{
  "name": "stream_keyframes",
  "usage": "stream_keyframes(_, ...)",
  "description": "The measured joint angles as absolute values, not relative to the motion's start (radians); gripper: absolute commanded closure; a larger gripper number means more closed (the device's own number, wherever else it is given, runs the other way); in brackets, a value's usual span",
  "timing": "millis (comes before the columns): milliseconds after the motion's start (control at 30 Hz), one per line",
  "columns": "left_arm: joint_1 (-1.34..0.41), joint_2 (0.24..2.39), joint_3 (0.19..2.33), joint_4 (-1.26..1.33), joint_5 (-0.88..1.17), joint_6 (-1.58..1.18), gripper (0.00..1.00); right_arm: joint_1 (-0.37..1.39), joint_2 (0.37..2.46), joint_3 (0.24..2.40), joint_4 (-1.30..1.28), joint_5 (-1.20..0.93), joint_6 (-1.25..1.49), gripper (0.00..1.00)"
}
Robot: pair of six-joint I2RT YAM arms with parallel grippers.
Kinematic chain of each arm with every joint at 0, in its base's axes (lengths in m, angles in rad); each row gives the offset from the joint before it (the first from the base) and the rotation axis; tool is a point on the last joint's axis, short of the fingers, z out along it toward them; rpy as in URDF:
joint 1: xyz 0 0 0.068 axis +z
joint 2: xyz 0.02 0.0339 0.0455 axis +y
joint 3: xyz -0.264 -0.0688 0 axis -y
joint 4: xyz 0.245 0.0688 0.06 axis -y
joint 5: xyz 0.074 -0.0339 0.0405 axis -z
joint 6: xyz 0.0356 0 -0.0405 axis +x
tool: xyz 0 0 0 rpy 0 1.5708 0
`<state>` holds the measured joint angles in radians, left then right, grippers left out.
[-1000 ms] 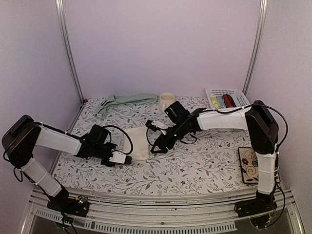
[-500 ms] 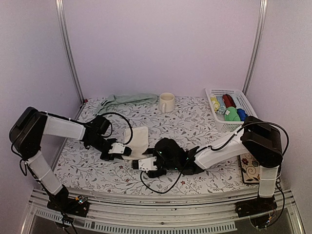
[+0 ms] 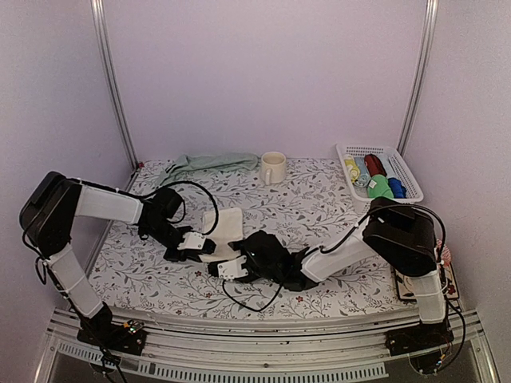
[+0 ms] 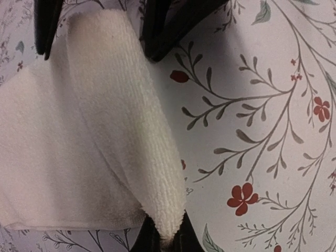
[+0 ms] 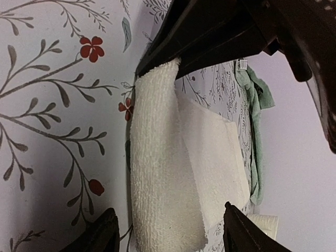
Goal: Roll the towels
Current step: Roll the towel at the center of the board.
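- Pinching the rolled edge of the cream towel [image 4: 105, 131], the left gripper [image 4: 98, 52] had its fingers pressed in on the terry fold from both sides.
- The cream towel lay on the floral tablecloth [image 3: 319, 207], left of centre, and was only partly rolled. A thick roll ran along one edge and the rest lay flat beside it.
- The right gripper [image 5: 168, 210] sat low at the other end of that roll, fingers spread, one on each side of the roll's end. Whether either finger touched the cloth could not be told.
- The two grippers faced each other along the roll, close together.
- The green towel [image 3: 209, 162] lay crumpled and unrolled along the far edge of the table, well apart from both grippers and just left of the cream mug [image 3: 273, 167].
- A white basket [image 3: 382, 153] with coloured items inside stood at the far right corner.
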<state>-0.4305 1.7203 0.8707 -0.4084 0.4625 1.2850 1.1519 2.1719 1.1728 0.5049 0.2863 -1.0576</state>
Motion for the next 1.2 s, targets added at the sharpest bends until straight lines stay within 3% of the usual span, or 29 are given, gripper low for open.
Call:
stream_keyframes(100,-0.43,1.726,0.879,-0.421,0.464,1.29,1.0,1.152,2.189,1.185,0.514,0.317,-1.076,0.47)
stream_keyframes(333,-0.429,1.736,0.898,-0.451,0.468,1.303,1.0,1.152,2.22,1.196,0.534,0.367,-1.103,0.61)
stream_keyframes(567,-0.427,1.737,0.899,-0.462,0.472,1.329,1.0,1.152,2.246,1.23,0.494,0.388,-1.098,0.93)
stream_keyframes(700,-0.427,1.736,0.899,-0.463,0.472,1.336,0.98,1.152,2.248,1.259,0.427,0.382,-1.073,0.96)
stream_keyframes(1000,-0.409,1.646,0.824,-0.443,0.474,1.333,0.32,1.147,2.247,1.363,0.226,0.288,-0.918,0.97)
stream_keyframes(1200,-0.396,1.519,0.73,-0.398,0.485,1.332,0.23,1.135,2.246,1.441,0.072,0.171,-0.775,0.97)
